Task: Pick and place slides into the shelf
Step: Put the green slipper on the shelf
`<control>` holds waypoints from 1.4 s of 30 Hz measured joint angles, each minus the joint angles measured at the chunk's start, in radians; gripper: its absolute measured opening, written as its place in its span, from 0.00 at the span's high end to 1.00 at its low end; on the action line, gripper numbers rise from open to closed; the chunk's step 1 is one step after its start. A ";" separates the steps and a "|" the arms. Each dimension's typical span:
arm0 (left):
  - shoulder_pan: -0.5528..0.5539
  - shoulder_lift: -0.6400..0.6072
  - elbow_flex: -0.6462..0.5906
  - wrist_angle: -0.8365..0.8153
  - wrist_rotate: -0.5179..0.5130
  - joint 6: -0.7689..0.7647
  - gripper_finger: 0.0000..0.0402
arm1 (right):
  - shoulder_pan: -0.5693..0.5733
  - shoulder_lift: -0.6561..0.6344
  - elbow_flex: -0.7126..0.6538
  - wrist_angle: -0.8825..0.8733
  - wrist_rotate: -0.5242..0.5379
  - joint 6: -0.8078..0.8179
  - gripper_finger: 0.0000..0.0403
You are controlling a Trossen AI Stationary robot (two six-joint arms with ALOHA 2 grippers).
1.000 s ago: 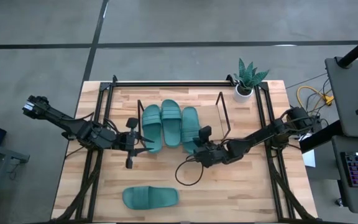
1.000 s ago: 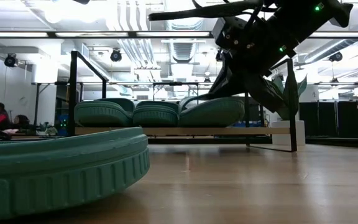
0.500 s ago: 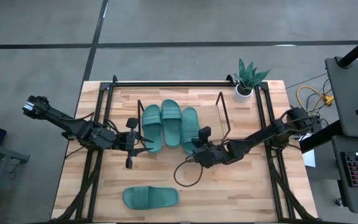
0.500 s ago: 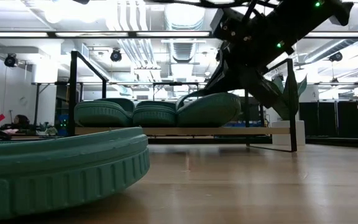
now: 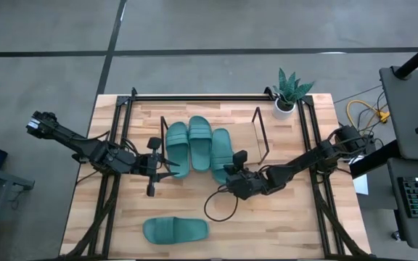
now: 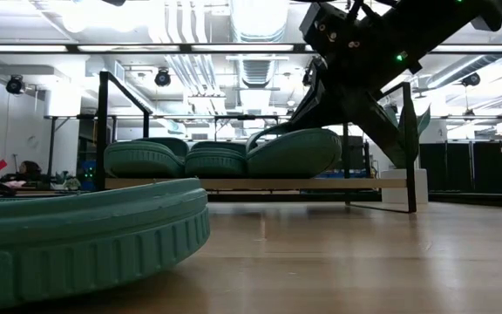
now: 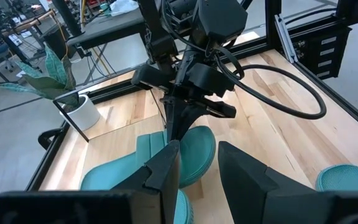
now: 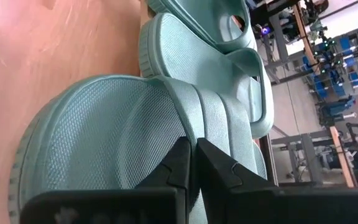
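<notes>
Three teal slides lie side by side, soles down, on the wood base of the shelf point(image 5: 260, 134): left point(image 5: 176, 148), middle point(image 5: 199, 139) and right point(image 5: 222, 151). A fourth slide point(image 5: 175, 230) lies on the table near its front edge and fills the low view's foreground point(image 6: 77, 235). My right gripper point(image 5: 228, 172) is shut at the right slide's near end point(image 8: 104, 137). My left gripper point(image 5: 167, 165) stands open by the left slide's near end; I cannot tell whether it touches it. My right gripper's shut fingers point(image 8: 180, 155) pinch the edge of the right slide's strap, from its toe end. They slant down from the table's near right side and lie roughly along the slide. The slide point(image 6: 293, 153) sits tilted on the shelf, against the middle slide.
A potted plant point(image 5: 290, 90) stands at the far right corner. A black cable loop point(image 5: 220, 206) sticks out from my right gripper, in the air above the table. Black frame rails point(image 5: 111, 181) run along both table sides. Bare wood shows between the shelf and the front slide.
My right gripper has swung a little toward the table's near edge and rolled slightly, staying shut. The right slide's near end has slid toward the middle slide.
</notes>
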 joint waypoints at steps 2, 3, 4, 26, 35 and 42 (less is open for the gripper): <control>0.000 0.000 0.000 0.000 0.000 0.000 0.76 | 0.000 0.000 0.000 -0.001 -0.001 0.004 0.97; 0.000 0.000 0.000 0.000 0.000 0.000 0.76 | 0.000 0.000 0.000 -0.003 -0.003 0.004 0.96; 0.000 0.000 0.000 0.000 0.000 0.000 0.76 | 0.000 0.000 0.000 -0.005 -0.005 0.004 0.95; 0.001 0.000 0.000 0.000 0.000 0.000 0.76 | 0.001 -0.005 0.065 -0.046 -0.009 0.034 0.55; 0.000 0.001 0.000 0.000 0.000 -0.004 0.76 | 0.049 -0.045 0.126 -0.094 0.098 0.059 0.56; -0.003 0.006 0.000 -0.016 0.049 -0.072 0.76 | 0.135 -0.154 0.047 -0.056 0.170 0.099 0.63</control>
